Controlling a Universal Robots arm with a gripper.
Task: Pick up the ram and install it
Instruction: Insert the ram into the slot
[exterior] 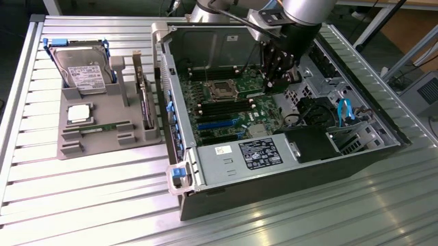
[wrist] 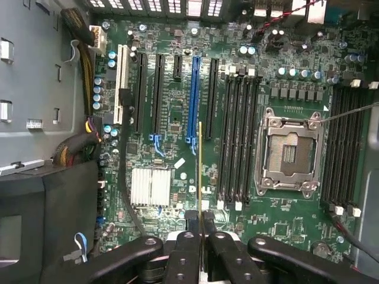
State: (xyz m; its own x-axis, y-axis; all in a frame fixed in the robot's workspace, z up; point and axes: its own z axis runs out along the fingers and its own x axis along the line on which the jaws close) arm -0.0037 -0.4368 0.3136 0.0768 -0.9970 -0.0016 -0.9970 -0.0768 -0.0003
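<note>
Ram [wrist: 200, 168], a thin green circuit-board stick seen edge-on, appears clamped in the black gripper [wrist: 200, 218]. It hangs upright over the green motherboard [wrist: 172, 112], parallel to the long black memory slots [wrist: 237, 136], presumably for alignment.

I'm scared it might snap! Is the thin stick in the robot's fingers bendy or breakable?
The stick looks stiff: it juts straight from the fingers, no sag. Probably light, being so thin. Twisting might crack it.

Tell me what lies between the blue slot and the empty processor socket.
Wrist view: a black slot, then a bank of memory slots; the claw holds the ram edge-on over that stretch.
</note>
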